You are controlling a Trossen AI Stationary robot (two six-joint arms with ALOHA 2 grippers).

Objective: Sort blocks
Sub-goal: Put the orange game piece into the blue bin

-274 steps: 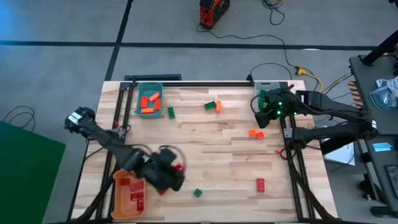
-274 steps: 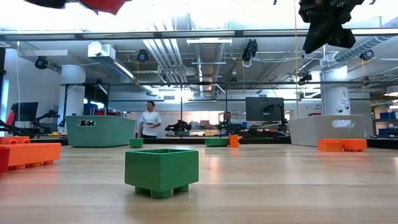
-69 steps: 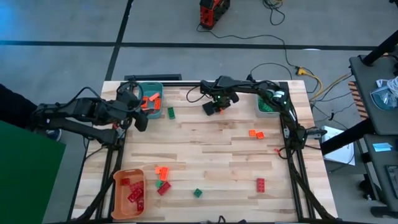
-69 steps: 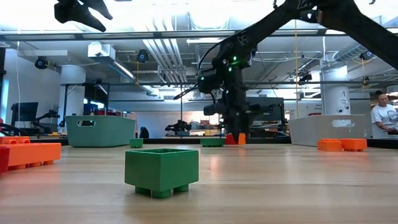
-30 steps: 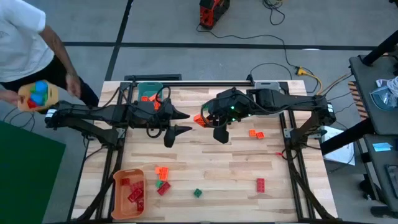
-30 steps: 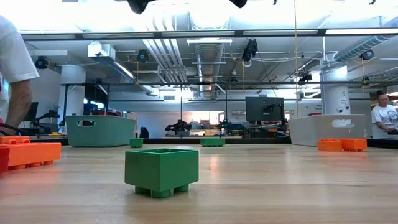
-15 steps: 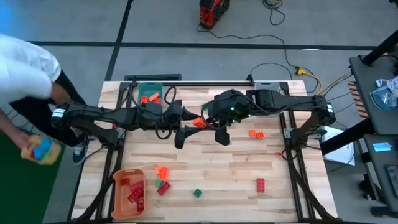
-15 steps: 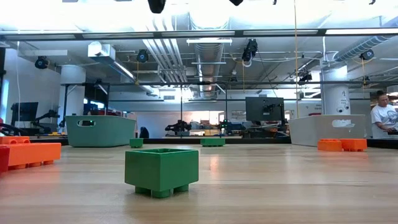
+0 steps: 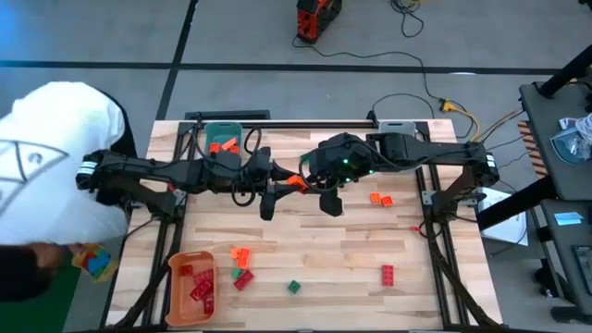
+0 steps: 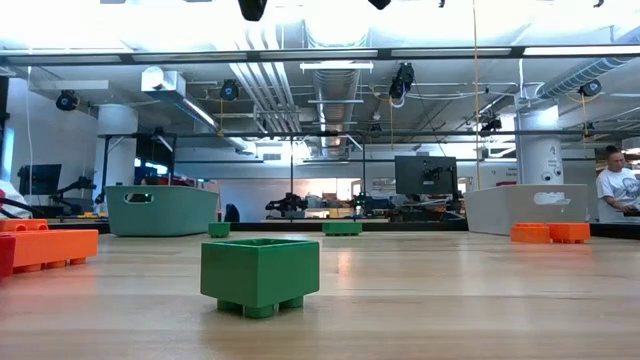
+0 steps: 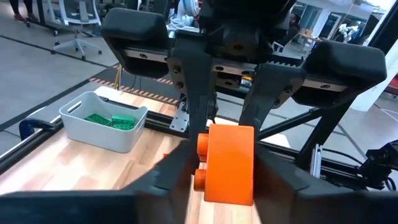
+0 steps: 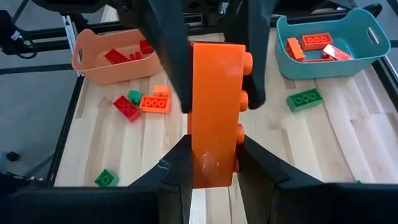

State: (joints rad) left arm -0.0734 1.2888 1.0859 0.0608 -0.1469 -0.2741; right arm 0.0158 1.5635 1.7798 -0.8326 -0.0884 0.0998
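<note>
An orange block (image 9: 296, 181) hangs high over the table's middle, between my two grippers. My left gripper (image 9: 283, 186) reaches it from the table's left and my right gripper (image 9: 309, 180) from the table's right; each is shut on one end of it. The wrist views show the orange block (image 11: 230, 163) (image 12: 214, 112) with a pair of fingers at each end. Loose blocks lie on the table: an orange one (image 9: 379, 198), a red one (image 9: 388, 274), a green one (image 9: 293, 287) and a small cluster (image 9: 240, 268). A green block (image 10: 260, 272) stands close in the low view. My left gripper pinches one end of the orange block (image 11: 227, 186) between its two fingers, one on the studded face and one on the opposite face. It comes in level from the table's left. The block is lifted clear of the table. My right gripper pinches the block's other end (image 12: 213, 163) between its two fingers, again across the studded face and the face opposite. The fingers (image 12: 180, 165) come level from the table's right and lie along the block. The block hangs clear of the table.
A teal bin (image 9: 205, 132) with orange blocks stands far left, a grey bin (image 11: 124, 139) with green blocks far right, an orange bin (image 9: 174, 291) with red blocks near left. A person in a white shirt (image 9: 46, 185) bends at the table's left edge.
My left gripper has moved toward the table's right edge, up to the orange block that my right gripper holds still over the middle. The person at the left has moved along the table's left side toward its near edge.
</note>
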